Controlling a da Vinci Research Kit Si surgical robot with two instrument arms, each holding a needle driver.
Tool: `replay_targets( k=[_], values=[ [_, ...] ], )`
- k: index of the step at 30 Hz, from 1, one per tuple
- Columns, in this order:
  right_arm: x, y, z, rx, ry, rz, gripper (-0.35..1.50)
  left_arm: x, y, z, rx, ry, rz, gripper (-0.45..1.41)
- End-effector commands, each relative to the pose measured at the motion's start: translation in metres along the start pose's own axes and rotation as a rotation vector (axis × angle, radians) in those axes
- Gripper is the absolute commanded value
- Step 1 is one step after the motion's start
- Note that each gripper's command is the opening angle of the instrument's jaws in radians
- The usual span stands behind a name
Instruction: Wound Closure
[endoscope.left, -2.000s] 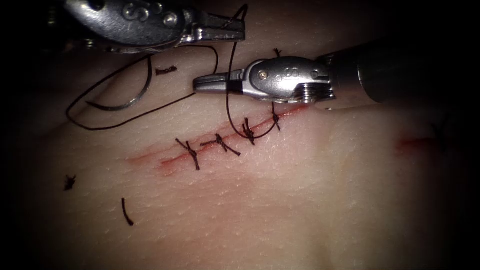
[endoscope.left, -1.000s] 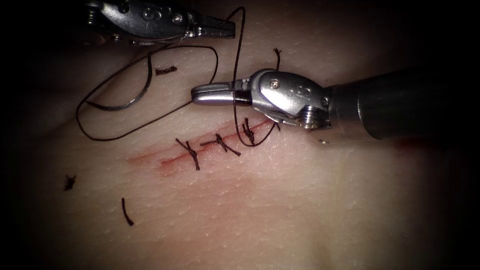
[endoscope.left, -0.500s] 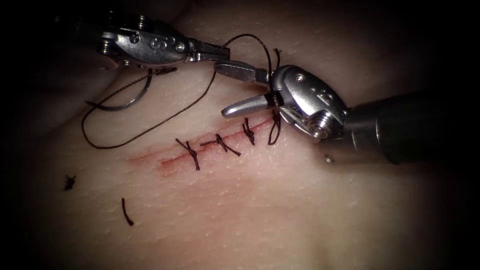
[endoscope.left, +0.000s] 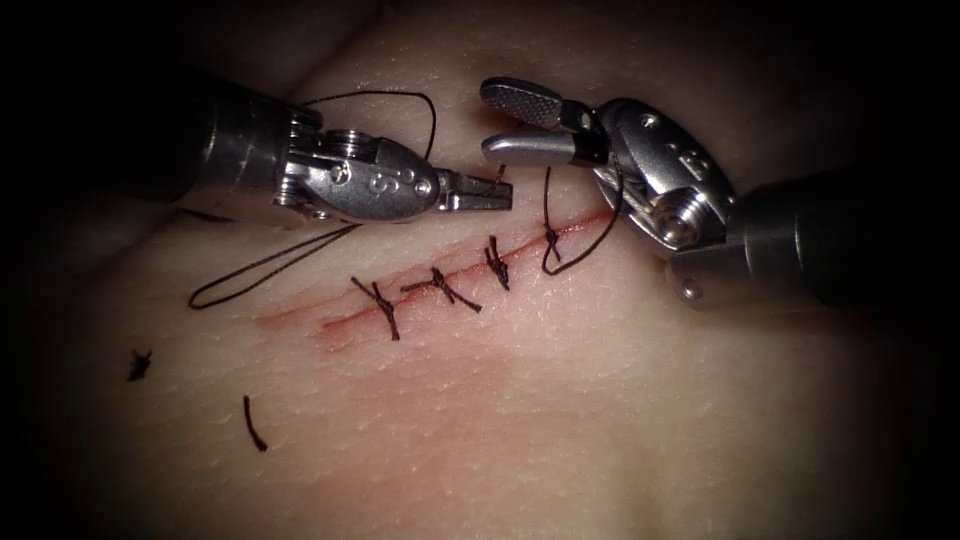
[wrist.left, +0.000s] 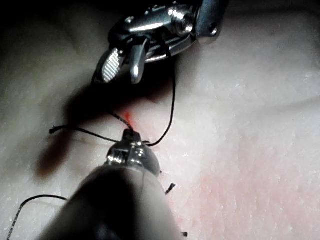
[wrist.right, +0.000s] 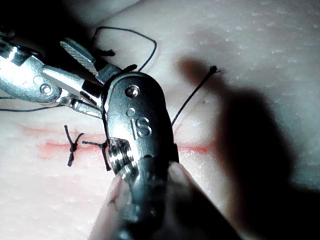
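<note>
Your left tool (endoscope.left: 495, 192) has dropped from the top edge and moved right; it now sits just above the cut, jaws closed on the thread (endoscope.left: 548, 215) near the rightmost stitch. Your right tool (endoscope.left: 505, 120) has lifted and swung up, and its jaws, closed two seconds ago, now gape apart. The big thread loop on the left has shrunk to a narrow one, and your left tool now covers the needle.

The left tool (endoscope.left: 478, 192) and right tool (endoscope.left: 512, 122) are gleaming as polished metal, the right's inner jaw face showing fine cross-hatching. Near them, the tissue (endoscope.left: 560, 400) is looking pale, moist and finely pebbled. The thread (endoscope.left: 575, 262) beside the right tool is showing dark and matt.
</note>
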Motion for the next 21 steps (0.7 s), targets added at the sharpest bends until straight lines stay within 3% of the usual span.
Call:
replay_targets(
  k=[1,3,5,6,9,12,21],
  values=[
    [-0.0006,0.0001,0.0002,-0.027,-0.018,-0.017,0.32,0.0000,0.0004,0.0010,0.002,-0.001,0.002,-0.45],
    [-0.0006,0.0002,0.0001,-0.040,-0.040,-0.029,0.36,0.0001,0.0008,0.0011,0.005,-0.004,0.003,-0.45],
    [-0.0007,0.0005,-0.0001,-0.094,-0.114,-0.050,0.58,0.0006,0.0012,0.0012,0.006,-0.009,0.002,-0.45],
    [-0.0007,0.0007,-0.0002,-0.136,-0.177,-0.063,0.61,0.0010,0.0014,0.0014,0.012,-0.007,-0.012,-0.45],
    [-0.0009,0.0008,-0.0002,-0.178,-0.220,-0.073,0.68,0.0014,0.0016,0.0018,0.020,-0.004,-0.014,-0.45],
    [-0.0016,0.0009,-0.0002,-0.257,-0.316,-0.053,0.93,0.0021,0.0019,0.0023,0.029,-0.003,-0.023,-0.45],
    [-0.0042,0.0009,-0.0010,-0.489,-0.418,0.203,0.95,0.0022,0.0024,0.0033,0.048,0.001,-0.032,-0.45]
  ],
)
